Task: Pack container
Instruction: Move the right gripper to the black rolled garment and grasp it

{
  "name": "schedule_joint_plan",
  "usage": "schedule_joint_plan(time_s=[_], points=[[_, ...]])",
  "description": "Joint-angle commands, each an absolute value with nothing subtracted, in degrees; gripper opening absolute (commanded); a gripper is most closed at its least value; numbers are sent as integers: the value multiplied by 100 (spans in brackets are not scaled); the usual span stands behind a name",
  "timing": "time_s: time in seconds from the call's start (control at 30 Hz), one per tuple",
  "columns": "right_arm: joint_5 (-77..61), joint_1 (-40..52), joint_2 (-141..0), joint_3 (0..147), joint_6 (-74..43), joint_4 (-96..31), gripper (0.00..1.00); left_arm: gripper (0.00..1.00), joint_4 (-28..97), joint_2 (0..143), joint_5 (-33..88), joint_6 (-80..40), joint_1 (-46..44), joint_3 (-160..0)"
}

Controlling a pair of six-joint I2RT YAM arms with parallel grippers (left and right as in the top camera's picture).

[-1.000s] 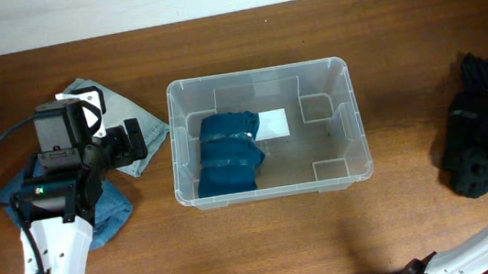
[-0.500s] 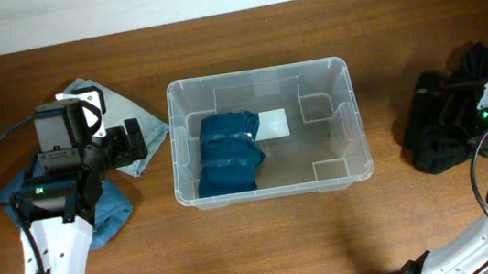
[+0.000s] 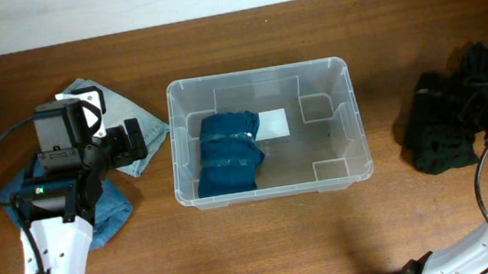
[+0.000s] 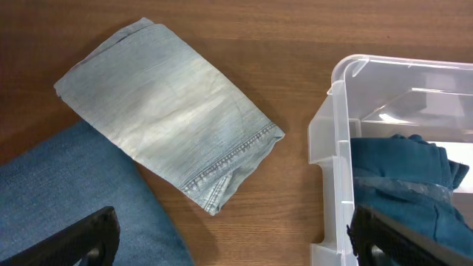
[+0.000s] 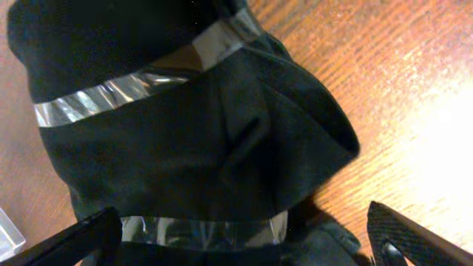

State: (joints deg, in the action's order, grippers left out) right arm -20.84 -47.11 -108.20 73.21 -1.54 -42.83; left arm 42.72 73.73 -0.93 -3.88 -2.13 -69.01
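Clear plastic container (image 3: pixel 318 142) is sitting upright mid-bench (image 3: pixel 275 244), top open. Dark blue folded garment (image 3: pixel 227 153) is lying inside against its left wall, overlapping the edge of the white label (image 3: pixel 273 124) on the base.

Left arm (image 3: pixel 58 204) is hanging over the bench left of the container. Left jaws are standing wide open, gripping nothing, both tips showing at the bottom corners of the wrist view. Below them a folded pale denim piece (image 4: pixel 170 122) is lying flat just beside the container's left wall (image 4: pixel 336 148), not touching it. A darker blue denim piece (image 4: pixel 66 199) is lying next to the pale one, its edge meeting or tucking under it; can't tell which.

Right jaws are also spread wide, hovering over a black fabric bundle (image 5: pixel 185 133) banded with clear tape strips (image 5: pixel 111 96). Can't tell if the tips are touching the fabric. That bundle (image 3: pixel 450 123) is sitting at the right end of the bench, well apart from the container.
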Motion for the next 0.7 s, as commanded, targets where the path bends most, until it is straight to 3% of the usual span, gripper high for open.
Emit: schedule_joint_plan(time_s=[0.0,0.3,0.4,0.57,0.6,0.67], points=[[-2047,-4471,-10696,7275,-84,-4108,98,99,4272,7384,-148,-296,-220,-7032],[-1977,-4202,-11273,7133,-93,-3791,98,99,4274,7384,-130,-296,-220,-7032],[-871,-4206,-11273,7133,-631,-4233,98,99,4272,7384,-130,-296,-220,-7032],[-1693,-4163,-11299,7124,-602,-4021,100,100,4268,7384,-132,-296,-220,-7032],[-1826,-4121,-11299,7124,-602,-3981,86,99,4270,7384,-130,-296,-220,-7032],[-1865,-4062,-11299,7124,-604,-3959,46,99,4270,7384,-130,-296,-220,-7032]])
